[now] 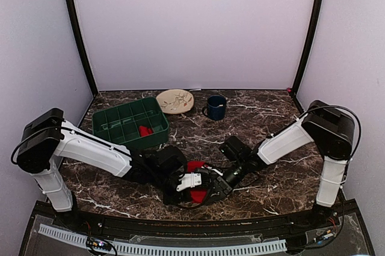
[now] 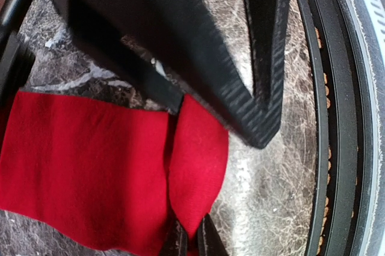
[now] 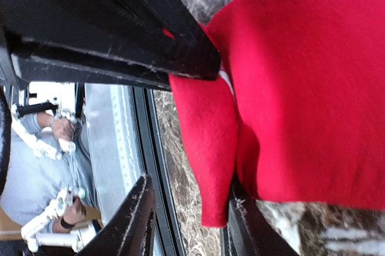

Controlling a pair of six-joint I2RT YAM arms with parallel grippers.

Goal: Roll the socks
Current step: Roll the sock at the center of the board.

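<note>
At lower centre of the dark marble surface [image 1: 264, 124], the two arms meet over a red sock [image 1: 194, 166] lying flat. The left hand [image 2: 257, 131] is pinched shut on its folded edge; the right hand [image 3: 189, 190] stands half open around that fold. A second sock [image 1: 145, 130] sits in the green tray [image 1: 129, 140], upper left

Soft, even light is falling from above in the top view, keeping the walls [image 1: 192, 21] pale and the table [image 1: 271, 124] faintly glinting, with weak shadows pooling under the arms [image 1: 96, 148]. In both wrist views the sock [image 2: 90, 178] is glowing saturated red, the closest black parts are blurring, and the rail [image 2: 370, 57] is washing out white.
</note>
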